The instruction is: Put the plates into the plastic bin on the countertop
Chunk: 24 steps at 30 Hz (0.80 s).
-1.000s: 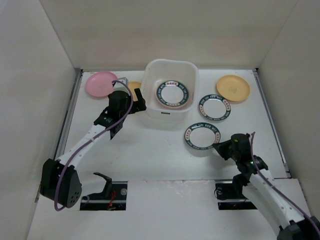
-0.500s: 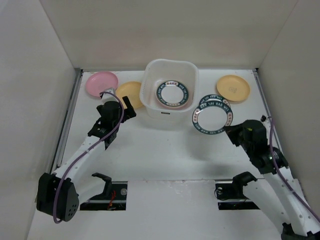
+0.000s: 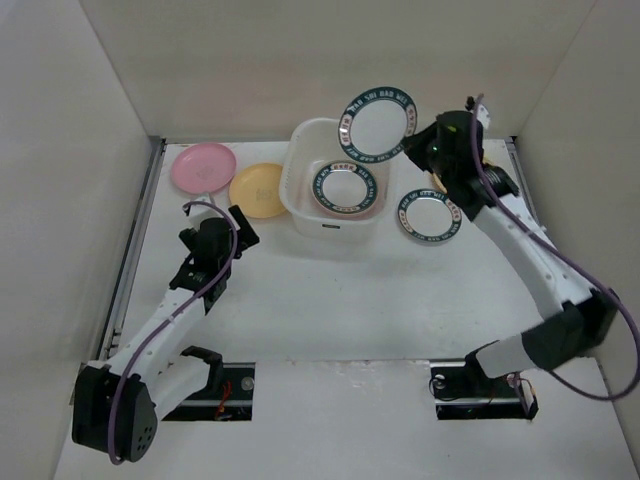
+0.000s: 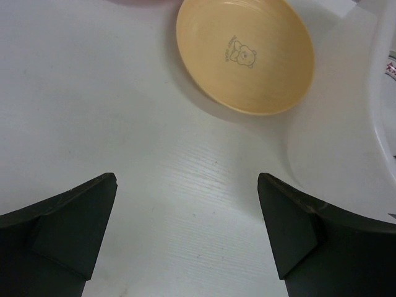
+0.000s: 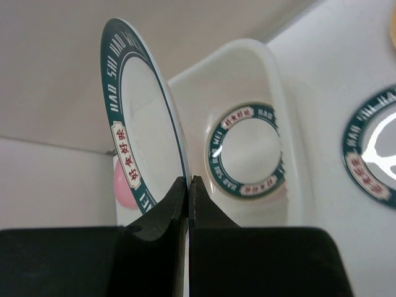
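Right gripper (image 5: 187,185): fingers together, clamped on the rim of a green-rimmed plate (image 3: 377,125). This plate stands on edge in the air above the bin (image 3: 335,230) and hides part of the bin's back rim from above. A second green-rimmed plate (image 3: 347,188) lies flat inside the bin. A third (image 5: 371,154), on the countertop (image 3: 330,290) just right of the bin, is cut off in the wrist view. Left gripper (image 4: 185,182): fingers wide apart and empty, low over the countertop near the yellow plate (image 4: 244,52). The pink plate (image 3: 204,166) lies beyond.

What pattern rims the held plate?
On the plate: dark-green band, white lettering, cream patches with red characters; right wrist view.
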### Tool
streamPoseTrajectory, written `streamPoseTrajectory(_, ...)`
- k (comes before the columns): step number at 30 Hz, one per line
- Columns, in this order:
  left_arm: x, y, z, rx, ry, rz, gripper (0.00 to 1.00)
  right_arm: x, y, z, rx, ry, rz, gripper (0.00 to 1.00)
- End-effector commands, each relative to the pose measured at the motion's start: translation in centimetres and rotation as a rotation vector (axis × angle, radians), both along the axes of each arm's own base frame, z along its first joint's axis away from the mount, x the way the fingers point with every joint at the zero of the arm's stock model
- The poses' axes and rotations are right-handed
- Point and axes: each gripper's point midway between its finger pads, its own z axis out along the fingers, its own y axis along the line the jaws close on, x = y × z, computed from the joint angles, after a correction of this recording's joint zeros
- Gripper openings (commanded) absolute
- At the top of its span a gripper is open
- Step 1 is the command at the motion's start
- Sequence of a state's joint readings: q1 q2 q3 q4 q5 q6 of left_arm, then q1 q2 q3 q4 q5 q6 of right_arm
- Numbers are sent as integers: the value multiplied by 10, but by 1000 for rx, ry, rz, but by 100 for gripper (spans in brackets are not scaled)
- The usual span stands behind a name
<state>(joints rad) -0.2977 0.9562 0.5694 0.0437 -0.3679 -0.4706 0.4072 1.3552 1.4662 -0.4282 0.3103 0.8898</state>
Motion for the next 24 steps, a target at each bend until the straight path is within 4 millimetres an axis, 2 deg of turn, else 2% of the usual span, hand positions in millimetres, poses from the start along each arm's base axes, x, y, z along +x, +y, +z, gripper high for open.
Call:
streamPoseTrajectory(1,3,7,-4,-11,-7,40,100,49,34,-9,-77,-22,88,0)
streamPoseTrajectory(4,5,11,-10,-21,1,54,100,77,59,-46,-124,41,136,0)
streamPoseTrajectory(7,7,12,-20,-37,21,52,100,94,75,-78,-171,91,163,0)
streamPoseTrajectory(12,14,12,-38,-109,60,50,100,106,90,-115,-218,147,202,0)
streamPoseTrajectory(15,18,14,-48,-151,70,61,100,107,97,-130,-242,171,236,3)
streamPoseTrajectory(19,26,16,-55,-225,68,77,100,107,96,-144,-284,198,246,14)
streamPoseTrajectory(22,34,17,-53,-296,47,86,97,104,96,-145,-325,193,247,37)
streamPoseTrajectory(24,38,18,-51,-338,34,90,94,99,95,-135,-351,166,239,50)
